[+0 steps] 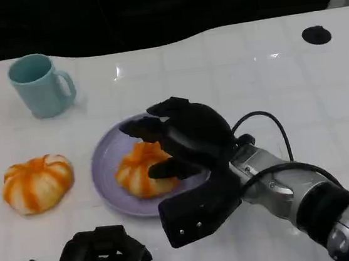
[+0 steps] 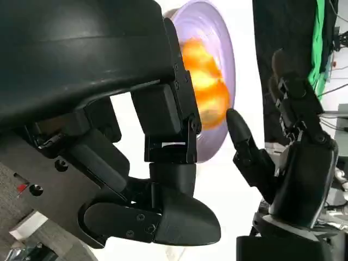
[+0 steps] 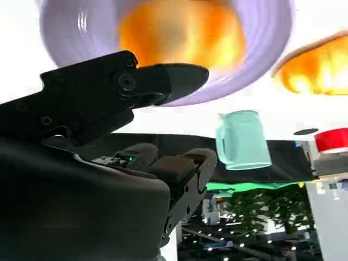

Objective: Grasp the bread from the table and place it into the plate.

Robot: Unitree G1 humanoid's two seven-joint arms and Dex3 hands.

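Note:
An orange-and-white striped bread (image 1: 140, 172) lies on the lilac plate (image 1: 105, 157), and it shows in the left wrist view (image 2: 206, 81) and the right wrist view (image 3: 179, 32) too. My right hand (image 1: 185, 139) hovers over the plate, fingers spread around the bread: the thumb in front, the others behind, without gripping it. A second striped bread (image 1: 37, 182) sits on the table left of the plate. At the near left edge rests my left hand (image 1: 98, 259), its fingers curled in with nothing in them.
A pale blue mug (image 1: 40, 84) stands at the back left. A black round mark (image 1: 316, 35) sits on the white table at the far right. The table's dark far edge runs behind the mug.

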